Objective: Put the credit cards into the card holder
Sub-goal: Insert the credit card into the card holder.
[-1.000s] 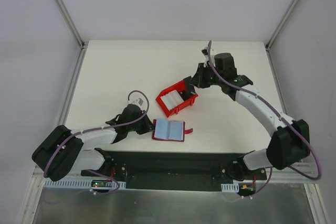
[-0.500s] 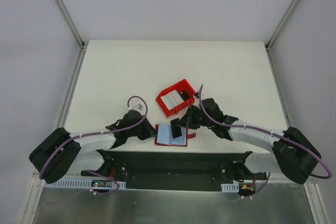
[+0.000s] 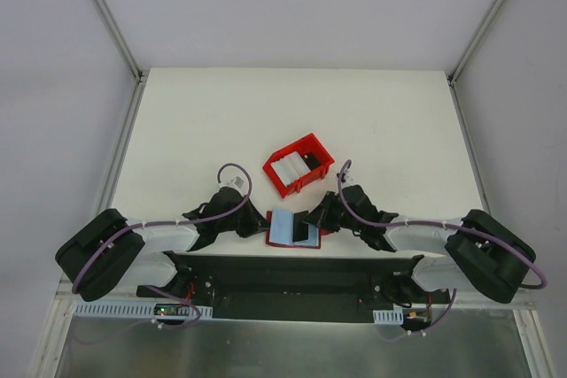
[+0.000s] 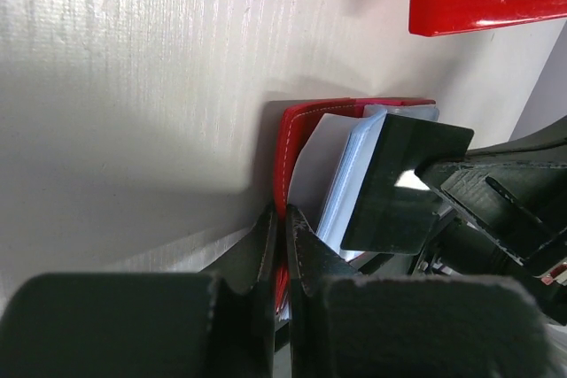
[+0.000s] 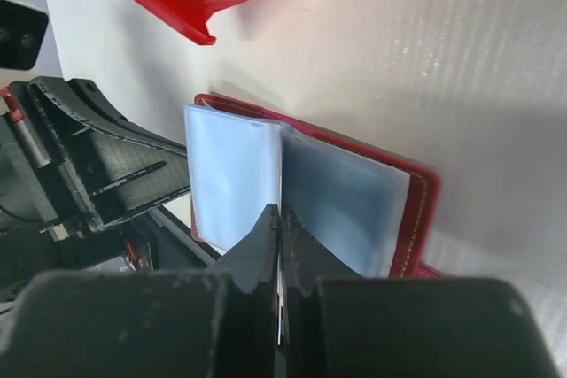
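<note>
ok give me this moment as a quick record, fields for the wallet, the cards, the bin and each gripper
card holder: open, pale pockets up
dark card: tilted over the pockets; in a pocket or not, cannot tell
left gripper: shut on the holder's red edge
right gripper: shut on the dark card
red bin: beyond the holder, whitish cards inside

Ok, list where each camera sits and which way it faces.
Top external: above, behind the robot, looking down on the table; both arms show.
Left wrist: low, facing the card holder and dark card; left gripper at bottom.
Right wrist: facing the card holder from the opposite side; right gripper at bottom.
Shared: all show card holder and red bin.
</note>
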Motion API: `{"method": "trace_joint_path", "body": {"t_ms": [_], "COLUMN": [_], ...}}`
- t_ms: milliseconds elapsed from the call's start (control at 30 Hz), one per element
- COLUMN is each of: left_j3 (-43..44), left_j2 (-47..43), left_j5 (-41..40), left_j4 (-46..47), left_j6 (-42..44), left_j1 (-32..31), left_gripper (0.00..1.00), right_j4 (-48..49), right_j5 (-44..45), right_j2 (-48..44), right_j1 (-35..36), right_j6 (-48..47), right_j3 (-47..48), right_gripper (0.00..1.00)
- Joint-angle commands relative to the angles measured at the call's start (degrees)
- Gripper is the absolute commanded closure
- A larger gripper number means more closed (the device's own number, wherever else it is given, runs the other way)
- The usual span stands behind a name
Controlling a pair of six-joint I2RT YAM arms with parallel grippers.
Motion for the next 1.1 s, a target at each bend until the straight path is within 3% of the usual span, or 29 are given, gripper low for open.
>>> {"method": "trace_joint_path", "body": {"t_ms": [0, 400, 600, 700, 867, 1067], "left_j3": [-1.19, -0.76, -0.84, -0.67, -0.23, 0.74], "left_j2": [0.89, 3.01, 2.22, 0.81, -1.74, -1.66], "left_j5": [-1.61, -1.87, -2.83, -4.24, -6.35, -6.35], "left_j4": [-2.62, -2.80, -3.50, -5.69, -8.94, -9.92], "left_j6": [1.86, 2.21, 2.65, 3.17, 4.49, 6.07], "left_j1": [-0.52, -0.61, -0.61, -0.61, -0.52, -0.52], "left_gripper": [1.00, 1.00, 1.00, 1.00, 1.00, 1.00], "right_j4": [4.70, 17.27, 17.63, 15.70, 2.36, -1.63], "right_j5": [2.83, 0.03, -1.12, 1.68, 5.29, 2.41], "right_j2": [0.20, 10.05, 11.72, 8.31, 1.89, 3.80], "right_j1": [0.45, 1.59, 1.59, 1.68, 1.24, 1.24], "right_j6": [2.27, 6.40, 7.81, 7.73, 2.90, 1.31], "right_j3": [-1.93, -3.16, -3.43, -5.18, -2.21, 1.14], "right_gripper": [1.00, 1.00, 1.00, 1.00, 1.00, 0.99]}}
